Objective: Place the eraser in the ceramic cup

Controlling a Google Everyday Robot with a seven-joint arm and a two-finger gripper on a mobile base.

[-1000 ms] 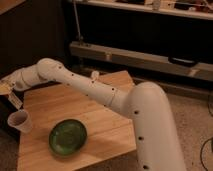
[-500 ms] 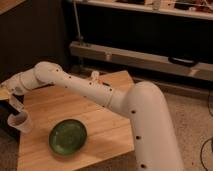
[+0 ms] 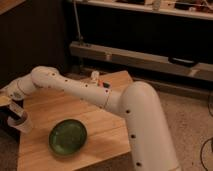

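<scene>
Where the white arm (image 3: 90,92) ends at the far left edge of the desk (image 3: 100,130), the pincer (image 3: 15,111) hangs just above the rim of the ceramic cup (image 3: 21,122), its fingers drawn together. A dark, flat, long shape stands between them and reaches down to the cup's rim; it looks like the eraser (image 3: 13,114), clamped in the pincer, though its label cannot be made out. How far its lower end sits inside the cup cannot be told.

The cup is small, plain white, tapered and without a handle. It appears tilted, with its mouth turned up toward the pincer, and it sits at the desk's left edge.

The desk has a pale wooden top with a smooth, matte grain and straight edges. On it, to the right of the cup and apart from it, rests 1 wide green bowl (image 3: 68,137), round, shallow and glossy. At the far corner of the desk, a few small white and orange items (image 3: 96,77) sit close together.

The arm is smooth, rounded and tube-like, dotted with small dark screw holes along its segments, and it widens into a bulky shoulder (image 3: 147,125) at the right. Below lies a speckled floor (image 3: 192,120).
</scene>
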